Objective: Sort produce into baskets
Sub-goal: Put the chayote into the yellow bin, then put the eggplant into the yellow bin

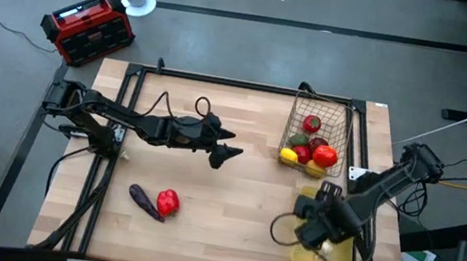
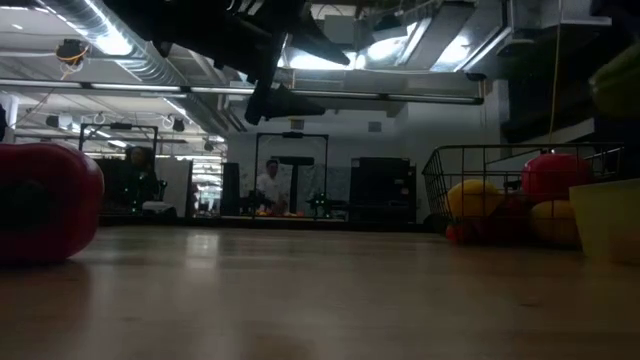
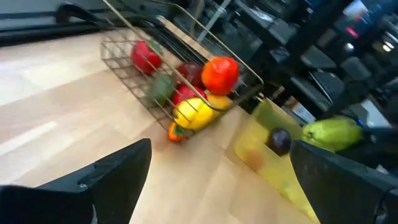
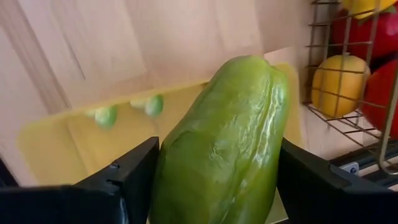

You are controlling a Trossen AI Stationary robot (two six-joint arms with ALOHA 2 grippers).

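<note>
Right wrist view showed the right gripper (image 4: 214,171) clamped on a green vegetable (image 4: 224,143) above the yellow tray (image 4: 74,140); next, probably lowering and release. Left gripper (image 1: 224,145) waited wide, empty.

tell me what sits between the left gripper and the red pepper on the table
Nothing: the high view shows only bare wood between the left gripper and the red pepper.

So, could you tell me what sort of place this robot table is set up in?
Most likely a robotics lab or workshop. Beyond the wooden table, the low view shows a large room with exposed ceiling ducts, metal frames and a person at a far bench; toy produce fills a wire basket.
</note>
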